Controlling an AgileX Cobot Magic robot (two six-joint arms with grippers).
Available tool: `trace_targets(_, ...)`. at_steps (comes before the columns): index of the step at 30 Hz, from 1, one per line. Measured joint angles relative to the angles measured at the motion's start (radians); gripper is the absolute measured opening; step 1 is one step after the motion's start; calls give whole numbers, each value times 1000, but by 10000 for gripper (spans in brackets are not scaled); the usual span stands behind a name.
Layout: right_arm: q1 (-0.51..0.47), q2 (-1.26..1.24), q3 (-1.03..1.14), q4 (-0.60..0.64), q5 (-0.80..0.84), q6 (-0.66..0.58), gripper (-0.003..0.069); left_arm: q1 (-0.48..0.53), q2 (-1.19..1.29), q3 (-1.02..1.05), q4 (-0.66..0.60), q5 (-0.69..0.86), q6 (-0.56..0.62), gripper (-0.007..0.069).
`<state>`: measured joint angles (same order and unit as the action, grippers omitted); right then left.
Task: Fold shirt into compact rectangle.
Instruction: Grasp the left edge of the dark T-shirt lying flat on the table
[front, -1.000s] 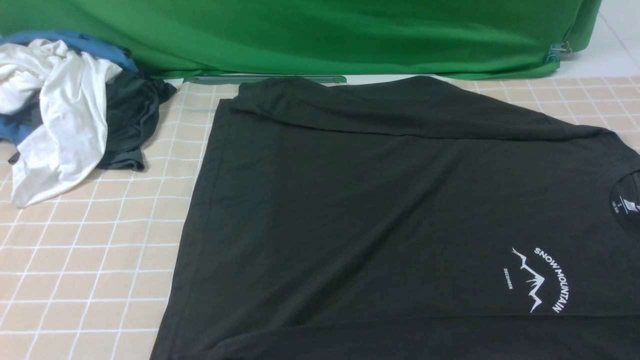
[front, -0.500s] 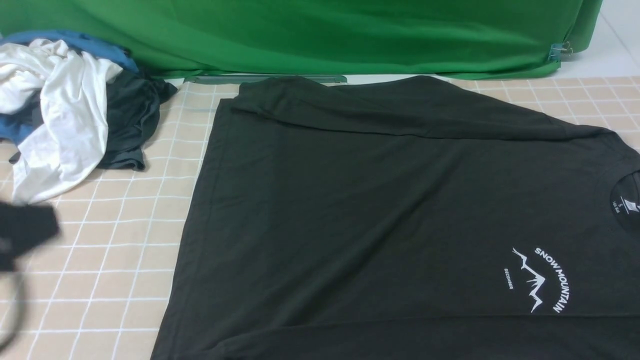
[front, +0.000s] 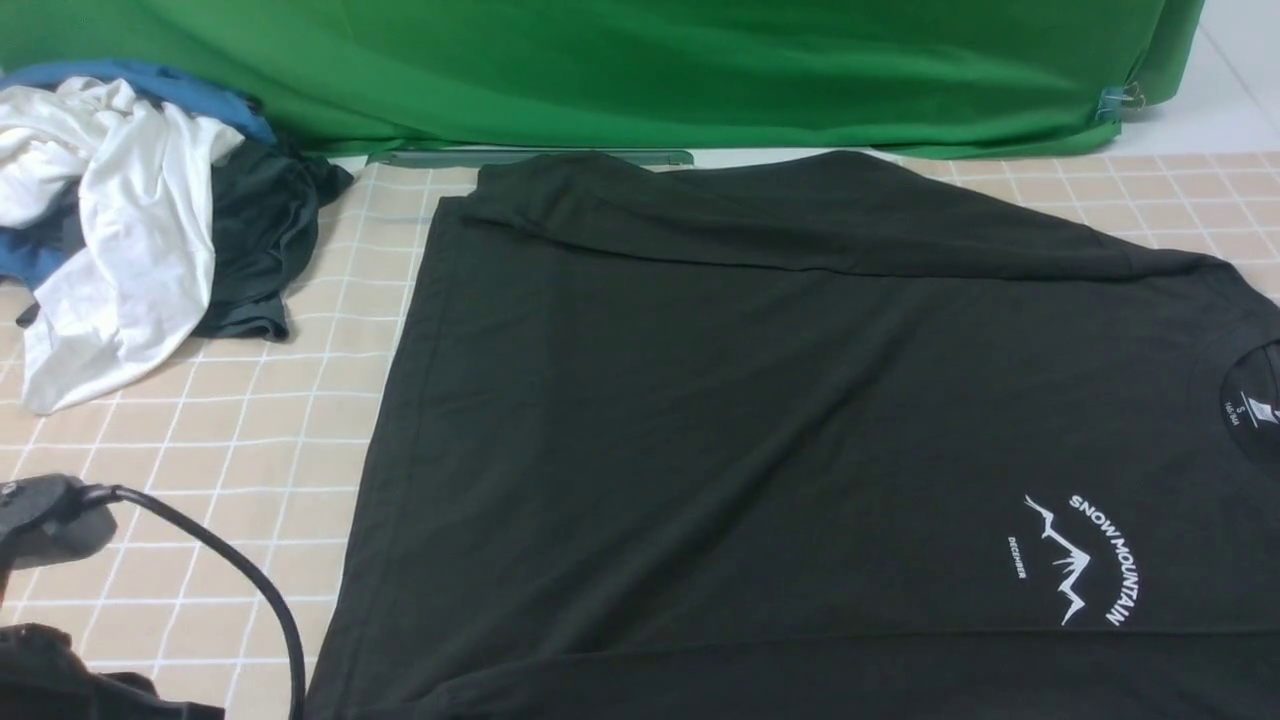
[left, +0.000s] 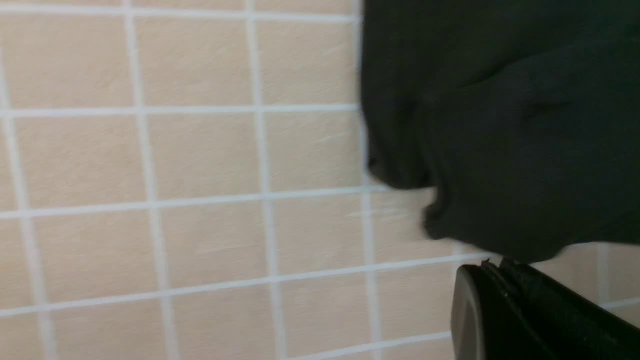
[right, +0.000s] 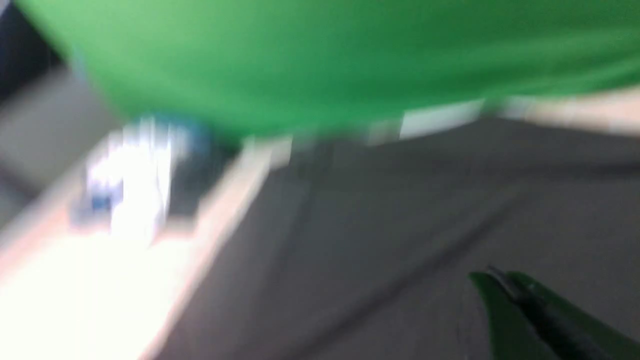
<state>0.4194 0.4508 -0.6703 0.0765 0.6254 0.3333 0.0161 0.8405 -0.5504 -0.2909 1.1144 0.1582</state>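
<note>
The charcoal-black shirt (front: 760, 420) lies spread on the checked tablecloth, its white mountain logo (front: 1075, 560) at the right and its collar (front: 1250, 400) at the right edge. The far sleeve is folded in along the back. A part of my left arm (front: 40, 515) and its cable show at the lower left. In the left wrist view my left gripper (left: 492, 262) is shut, and the shirt's edge (left: 500, 165) lies on the table below its tips; no cloth is pinched. My right gripper (right: 492, 275) is shut above the shirt (right: 380, 225), in a blurred picture.
A heap of white, blue and dark grey clothes (front: 130, 220) sits at the back left. A green backdrop cloth (front: 640, 70) closes off the far side. Checked tablecloth (front: 190, 480) shows bare to the left of the shirt.
My left arm has come into the front view at the lower left and then dropped lower, with its cable now showing. The shirt has not moved.
</note>
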Motion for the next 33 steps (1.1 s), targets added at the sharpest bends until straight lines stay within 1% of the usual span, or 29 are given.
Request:
trace_targets(1,39,54,-32,0,46,-22,36,-5,12,-14,41,9,-13,15)
trace_targets(2,46,75,-37,0,53,-26,36,-5,12,-14,49,11,-13,15)
trace_targets(3,98,132,-65,0,86,-49,36,-15,31,-43,106,26,-46,15)
trace_targets(5,180,226,-78,0,90,-63,36,-30,71,-111,164,40,-84,15)
trace_targets(8,264,306,-75,1,69,-69,36,-70,116,-193,157,37,-89,15)
trace_targets(10,312,347,-71,1,50,-66,36,-133,144,-223,141,33,-97,15)
trace_targets(11,328,361,-71,1,38,-65,36,-174,157,-225,141,28,-111,15)
trace_targets(12,332,368,-71,1,35,-65,36,-183,162,-225,141,28,-115,15)
trace_targets(14,367,399,-71,2,3,-64,36,-290,196,-218,161,12,-175,15)
trace_targets(15,376,416,-71,3,-8,-60,36,-349,218,-207,190,-12,-220,15)
trace_targets(16,378,418,-71,4,-9,-59,36,-368,222,-202,195,-15,-236,15)
trace_targets(17,382,428,-71,4,-17,-57,36,-424,263,-185,223,-53,-289,15)
trace_targets(19,384,436,-71,4,-23,-53,36,-476,316,-171,246,-105,-332,17)
trace_targets(21,384,437,-71,4,-33,-53,36,-506,370,-169,249,-143,-350,20)
trace_targets(24,384,437,-71,4,-40,-52,36,-519,440,-169,246,-187,-361,27)
trace_targets(29,384,437,-71,4,-43,-51,38,-520,570,-169,255,-226,-360,149)
trace_targets(31,384,437,-71,4,-43,-51,39,-520,616,-169,255,-246,-358,243)
trace_targets(33,384,437,-71,4,-43,-52,42,-520,650,-169,255,-256,-358,311)
